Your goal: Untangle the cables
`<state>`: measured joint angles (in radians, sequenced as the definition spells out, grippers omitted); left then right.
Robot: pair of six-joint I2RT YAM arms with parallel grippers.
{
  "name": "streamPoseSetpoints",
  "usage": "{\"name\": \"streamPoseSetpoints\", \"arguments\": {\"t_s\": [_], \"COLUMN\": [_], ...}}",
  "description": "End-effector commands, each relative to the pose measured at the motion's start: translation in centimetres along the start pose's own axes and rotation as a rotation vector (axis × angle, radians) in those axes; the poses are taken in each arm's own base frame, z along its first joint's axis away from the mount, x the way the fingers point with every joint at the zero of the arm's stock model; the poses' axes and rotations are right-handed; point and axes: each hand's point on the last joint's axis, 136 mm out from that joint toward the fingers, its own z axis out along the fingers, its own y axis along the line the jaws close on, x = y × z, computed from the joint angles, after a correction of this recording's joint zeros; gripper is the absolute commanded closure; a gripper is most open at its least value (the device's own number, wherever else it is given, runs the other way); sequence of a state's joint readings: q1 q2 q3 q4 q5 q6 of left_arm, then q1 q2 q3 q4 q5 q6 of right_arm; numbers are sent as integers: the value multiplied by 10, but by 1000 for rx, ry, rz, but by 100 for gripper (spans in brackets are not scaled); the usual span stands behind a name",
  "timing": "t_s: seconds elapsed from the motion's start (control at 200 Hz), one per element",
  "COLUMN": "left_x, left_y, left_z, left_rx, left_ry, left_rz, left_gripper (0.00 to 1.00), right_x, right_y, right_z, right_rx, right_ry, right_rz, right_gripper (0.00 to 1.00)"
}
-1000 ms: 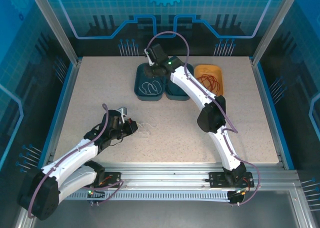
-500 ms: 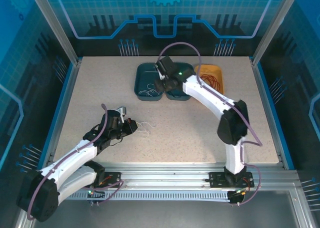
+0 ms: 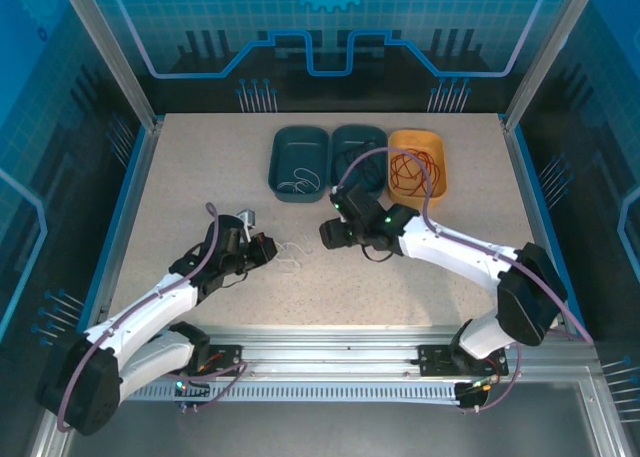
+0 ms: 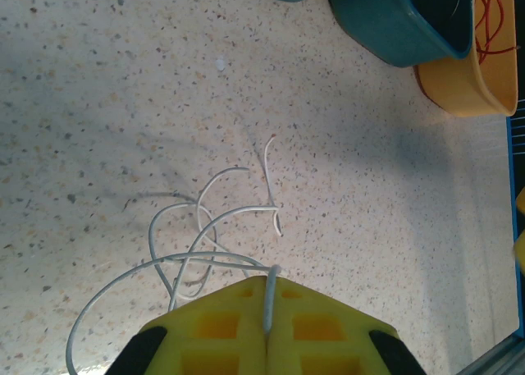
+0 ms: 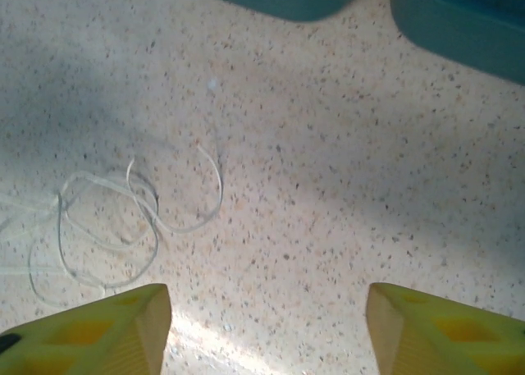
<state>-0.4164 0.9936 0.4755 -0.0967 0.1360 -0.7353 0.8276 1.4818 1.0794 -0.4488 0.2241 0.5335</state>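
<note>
Table (image 3: 200, 177): trays along far edge. Orange tray (image 3: 415, 134) holds red cable (image 3: 413, 167).
Right gripper (image 5: 267, 309): jaws spread, empty, over table middle.
Left gripper (image 4: 268, 309): clenched on white cable (image 3: 288, 257), left of middle, toward near edge.
Wire looks light, limp and probably slippery; best pinched near an end.
Left wrist shows pinch; top external shows just faint tangle.

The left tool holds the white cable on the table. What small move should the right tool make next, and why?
Probably it should ease the right tool toward the loose loops of the white cable and lower over one. Its jaws stand open and empty above bare table, the loops lie just beside it, and the left tool is shut on the cable.
</note>
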Motion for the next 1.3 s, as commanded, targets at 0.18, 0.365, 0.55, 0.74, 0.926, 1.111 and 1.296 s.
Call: {"name": "streamPoseSetpoints", "arguments": {"t_s": [0.18, 0.365, 0.55, 0.74, 0.926, 1.111, 1.296], "left_x": [-25, -32, -37, -37, -37, -35, -30], "left_y": [-34, -45, -47, -46, -50, -53, -60], "left_z": [4, 3, 0, 3, 2, -1, -7], "left_rx": [42, 24, 14, 5, 19, 32, 65], "left_ry": [-38, -57, -82, -83, -77, -69, -47], "left_rz": [-24, -27, -40, -59, -72, -69, -64], "left_gripper": [98, 97, 97, 97, 97, 97, 97], "right_x": [11, 31, 47, 57, 57, 49, 42], "right_y": [9, 7, 14, 38, 64, 74, 73], "right_z": [-15, -8, 7, 32, 49, 60, 70], "right_rx": [-45, -67, -119, -162, -123, -117, -72], "right_ry": [-136, -151, -138, -144, -264, -388, -424], "right_rz": [20, 7, 6, -49, -188, -220, -230], "right_gripper": [30, 32, 36, 41, 47, 47, 46]}}
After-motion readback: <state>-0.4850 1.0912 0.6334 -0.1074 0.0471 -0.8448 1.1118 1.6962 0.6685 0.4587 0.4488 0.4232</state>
